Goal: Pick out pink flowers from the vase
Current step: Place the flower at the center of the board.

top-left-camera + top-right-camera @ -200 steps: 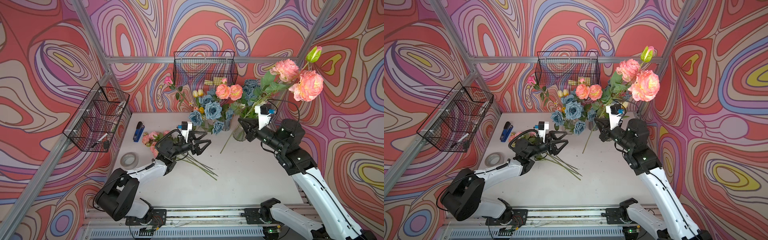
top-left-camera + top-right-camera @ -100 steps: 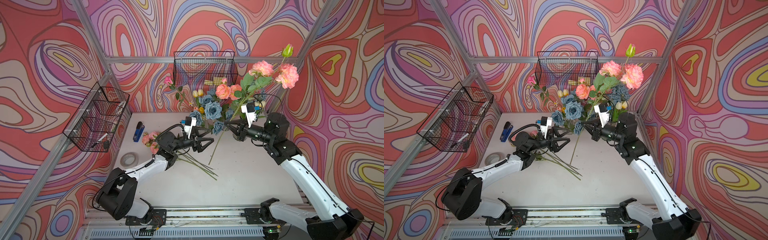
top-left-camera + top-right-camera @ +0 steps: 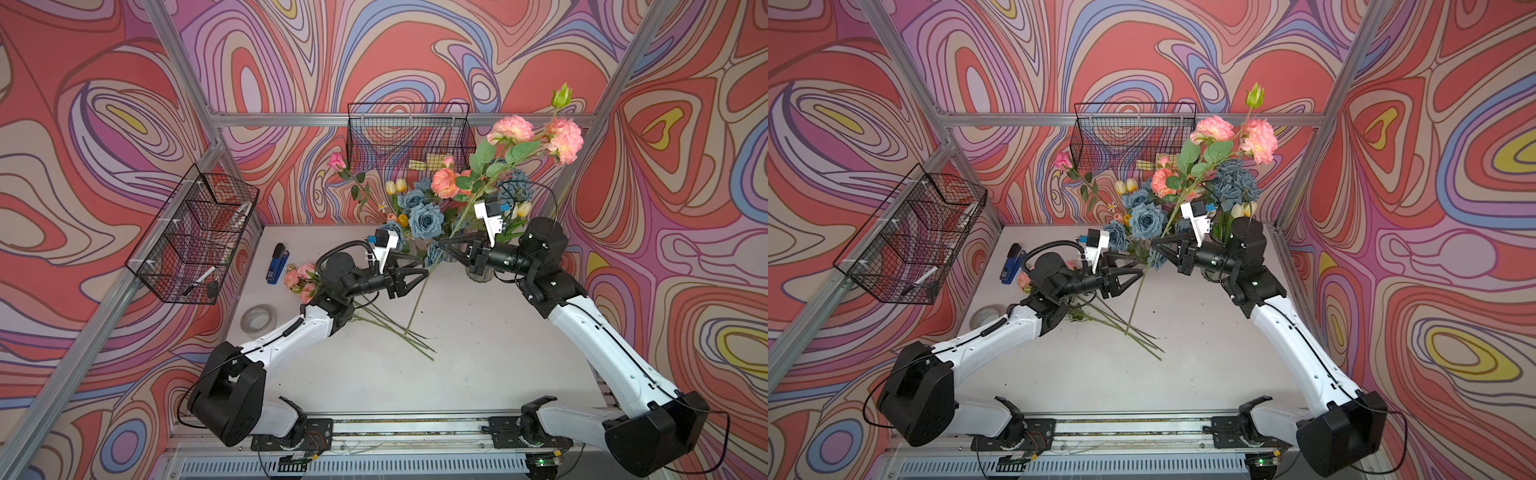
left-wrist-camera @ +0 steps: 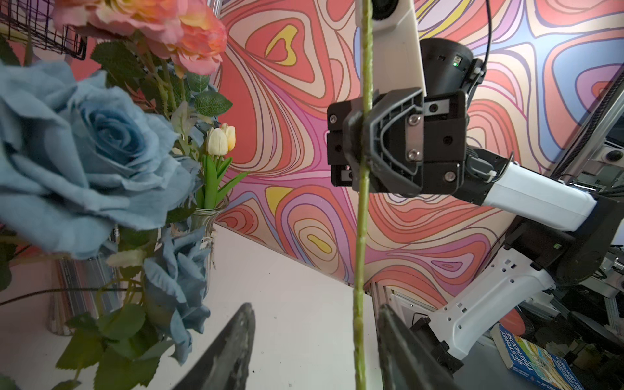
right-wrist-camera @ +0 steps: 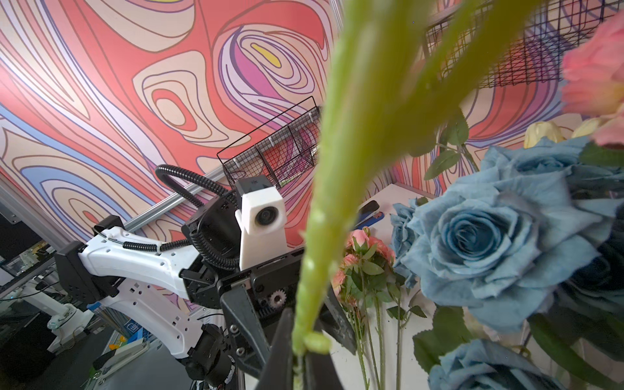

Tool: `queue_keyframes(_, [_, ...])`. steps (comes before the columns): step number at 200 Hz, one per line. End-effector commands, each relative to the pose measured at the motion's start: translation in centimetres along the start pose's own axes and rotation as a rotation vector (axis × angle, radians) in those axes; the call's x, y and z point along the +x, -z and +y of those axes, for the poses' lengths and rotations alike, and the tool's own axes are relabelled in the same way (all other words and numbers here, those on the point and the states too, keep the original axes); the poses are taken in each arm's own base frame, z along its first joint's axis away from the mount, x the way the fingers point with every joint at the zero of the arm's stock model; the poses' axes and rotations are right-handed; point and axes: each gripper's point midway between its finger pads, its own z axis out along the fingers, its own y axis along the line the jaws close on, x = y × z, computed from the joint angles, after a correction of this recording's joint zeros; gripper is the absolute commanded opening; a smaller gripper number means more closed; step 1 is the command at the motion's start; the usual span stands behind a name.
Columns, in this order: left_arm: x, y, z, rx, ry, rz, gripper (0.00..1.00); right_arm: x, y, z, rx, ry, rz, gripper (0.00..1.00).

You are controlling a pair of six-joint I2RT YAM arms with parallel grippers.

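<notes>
Carried leftward, your right gripper pinches the pink flower stem, which hangs between your left gripper's half-spread jaws, just below that pinch.
</notes>
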Motion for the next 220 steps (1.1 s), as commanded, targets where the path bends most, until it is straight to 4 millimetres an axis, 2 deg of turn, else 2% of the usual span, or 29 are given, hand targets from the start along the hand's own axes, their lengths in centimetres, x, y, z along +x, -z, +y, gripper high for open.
queue_keyframes(1, [-1.6,-0.5,-0.8,0.03,-0.043,-0.008,0.47,-0.2,-0.3,0.1,-0.037,0.0,-0.012,0.0])
queue_keyframes(72, [-1.6,-2.3,-1.0,0.033,-0.063,0.04,0.39,0.0,-0.5,-0.1,-0.043,0.001,-0.022,0.0])
queue_keyframes(106, [-1.7,-2.9,-1.0,0.035,-0.069,0.048,0.31,-0.1,-0.6,-0.3,-0.039,0.004,-0.024,0.0])
queue_keyframes(137, [-1.7,-3.3,-1.2,0.037,-0.078,0.063,0.2,-0.1,-0.6,-0.4,-0.035,0.009,-0.025,0.0])
queue_keyframes(173, [-1.8,-3.4,-1.4,0.042,-0.084,0.059,0.16,0.1,-0.7,-0.8,-0.021,0.011,-0.02,0.0])
queue_keyframes(220, [-1.3,-3.8,-1.4,0.029,-0.074,0.063,0.03,0.2,-0.6,-0.9,-0.012,0.016,-0.024,0.0])
